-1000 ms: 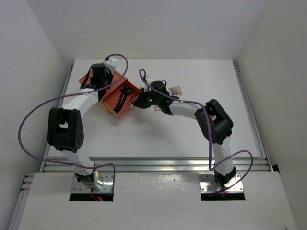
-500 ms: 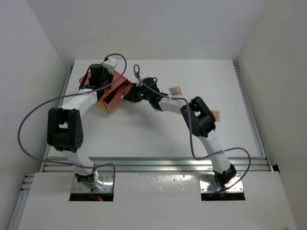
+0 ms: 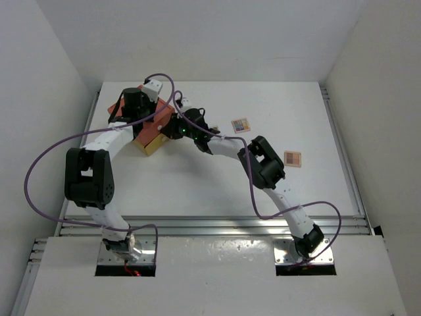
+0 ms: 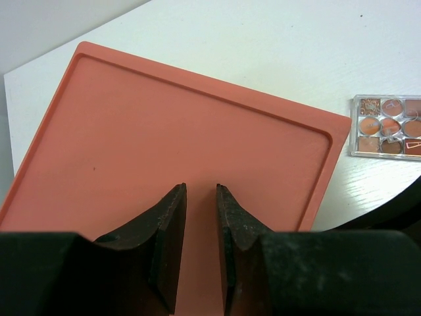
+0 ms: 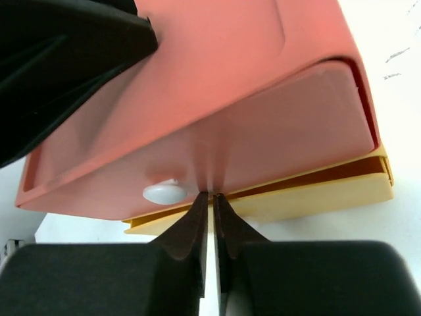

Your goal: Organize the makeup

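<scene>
Box [image 4: 164, 118] far left; left gripper [image 4: 200, 189] over its top, jaws slightly parted, empty. Right gripper [image 5: 212, 195] almost pressed together, tips at drawer [image 5: 283, 131] beside knob [image 5: 161, 192]. On table [image 3: 197, 178]: palette [image 3: 241, 125] right of box, second palette [image 3: 293, 158] farther right.

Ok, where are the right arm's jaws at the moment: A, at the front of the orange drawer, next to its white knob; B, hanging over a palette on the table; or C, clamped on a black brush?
A: the right wrist view shows the right arm's jaws nearly together, with the fingertips right at the drawer front, just right of the white knob, and nothing between them.
</scene>
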Tool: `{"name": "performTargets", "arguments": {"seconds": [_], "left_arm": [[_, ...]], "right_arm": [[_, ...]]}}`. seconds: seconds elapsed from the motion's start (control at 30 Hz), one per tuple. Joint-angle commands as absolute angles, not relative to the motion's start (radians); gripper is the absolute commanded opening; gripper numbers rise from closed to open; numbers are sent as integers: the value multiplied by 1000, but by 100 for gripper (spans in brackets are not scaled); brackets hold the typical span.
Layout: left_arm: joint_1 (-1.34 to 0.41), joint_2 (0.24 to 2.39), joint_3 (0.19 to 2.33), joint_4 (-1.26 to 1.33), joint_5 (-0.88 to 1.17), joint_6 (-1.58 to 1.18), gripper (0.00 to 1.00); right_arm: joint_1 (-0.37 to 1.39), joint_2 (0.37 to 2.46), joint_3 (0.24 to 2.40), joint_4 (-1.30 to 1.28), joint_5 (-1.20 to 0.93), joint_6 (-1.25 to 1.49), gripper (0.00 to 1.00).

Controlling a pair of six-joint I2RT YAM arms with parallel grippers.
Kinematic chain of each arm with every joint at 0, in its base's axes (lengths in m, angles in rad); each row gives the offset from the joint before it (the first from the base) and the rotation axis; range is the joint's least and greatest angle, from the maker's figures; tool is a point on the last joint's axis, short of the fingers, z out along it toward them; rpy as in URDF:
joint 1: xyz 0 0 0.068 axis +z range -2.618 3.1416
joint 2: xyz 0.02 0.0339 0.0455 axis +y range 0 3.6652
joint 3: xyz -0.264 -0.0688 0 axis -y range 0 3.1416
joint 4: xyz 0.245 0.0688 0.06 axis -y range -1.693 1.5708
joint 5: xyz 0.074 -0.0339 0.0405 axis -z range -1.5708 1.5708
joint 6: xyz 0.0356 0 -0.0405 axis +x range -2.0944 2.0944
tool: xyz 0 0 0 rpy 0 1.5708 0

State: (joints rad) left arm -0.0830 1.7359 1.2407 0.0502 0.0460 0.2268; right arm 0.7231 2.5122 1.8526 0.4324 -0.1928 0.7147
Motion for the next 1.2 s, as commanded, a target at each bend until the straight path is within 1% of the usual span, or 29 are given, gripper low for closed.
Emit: {"name": "performTargets", "arguments": {"seconds": [0.0,0.03,0.1,0.13,0.17,0.23,0.33,0.53,0.77,0.83,0.97,1.07,1.1,1.17], "left_arm": [[-78,1769,1192,-135,103,202,31],[-78,1769,1201,-135,103,202,31],[-78,1769,1201,-135,103,202,31],[-78,1769,1201,-135,103,202,31],[-78,1769,1201,-135,103,202,31],[-78,1769,1201,-135,103,202,31],[-78,1769,1201,-126,103,202,31],[-78,1769,1192,-117,103,202,31],[-78,1759,1192,-97,103,202,31],[-78,1759,1192,-97,103,202,31],[-78,1759,1192,-97,103,202,31],[-78,1759,1192,-97,103,202,31],[-78,1759,1192,-97,103,202,31],[-78,1759,1192,-97,103,202,31]], "right_arm": [[730,2508,1878,486,-153,698,9],[732,2505,1855,485,-176,678,16],[732,2473,1809,471,-190,640,25],[732,2462,1771,456,-184,631,35],[738,2451,1729,450,-178,618,38],[745,2424,1701,431,-152,554,43],[750,2444,1736,388,-152,508,46],[759,2505,1808,397,-176,492,54],[759,2548,1865,407,-169,471,55],[759,2560,1881,402,-163,465,52],[759,2574,1905,406,-150,462,50],[759,2576,1914,410,-149,443,42],[759,2576,1910,414,-150,443,38],[759,2571,1908,423,-150,437,34]]}}
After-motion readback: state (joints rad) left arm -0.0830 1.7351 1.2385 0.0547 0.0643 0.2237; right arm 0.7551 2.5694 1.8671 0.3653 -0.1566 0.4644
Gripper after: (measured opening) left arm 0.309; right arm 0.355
